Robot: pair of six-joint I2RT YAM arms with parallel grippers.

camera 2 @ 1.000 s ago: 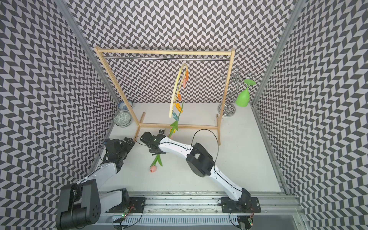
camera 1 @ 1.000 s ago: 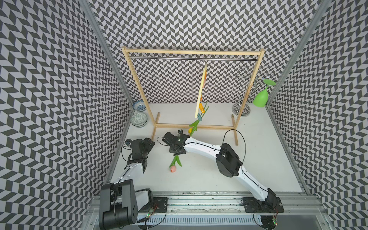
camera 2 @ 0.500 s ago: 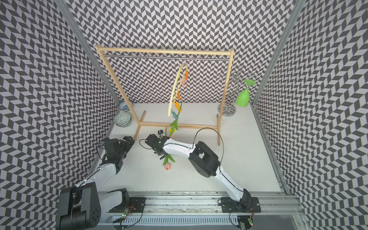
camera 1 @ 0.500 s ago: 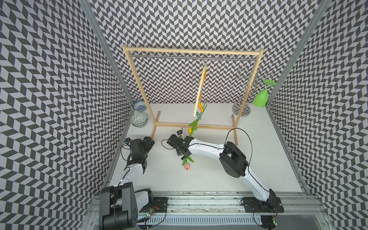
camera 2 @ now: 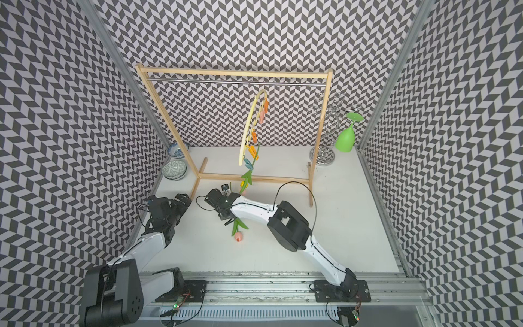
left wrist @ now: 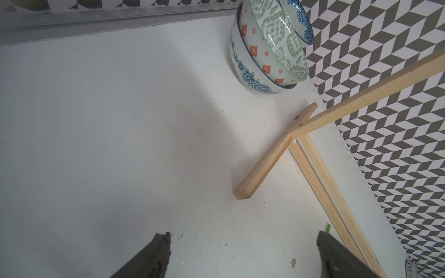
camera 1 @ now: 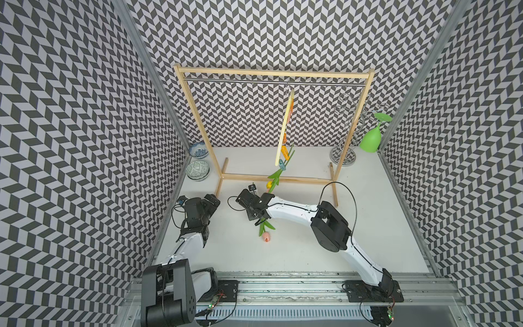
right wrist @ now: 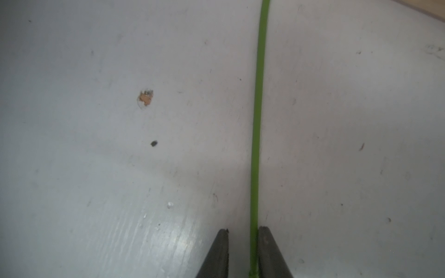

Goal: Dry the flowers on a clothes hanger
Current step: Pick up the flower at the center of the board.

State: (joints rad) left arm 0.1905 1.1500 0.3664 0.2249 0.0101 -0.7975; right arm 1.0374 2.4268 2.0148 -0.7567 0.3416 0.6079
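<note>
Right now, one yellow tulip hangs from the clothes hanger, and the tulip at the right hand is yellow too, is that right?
Not quite. The tulip at the right hand has a pink head, as both top views show. The yellow tulip does hang from the clothes hanger.

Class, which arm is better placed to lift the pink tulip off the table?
Right: the right gripper straddles the stem of the pink tulip, jaws slightly apart. The left gripper stands open beside the rack.
</note>
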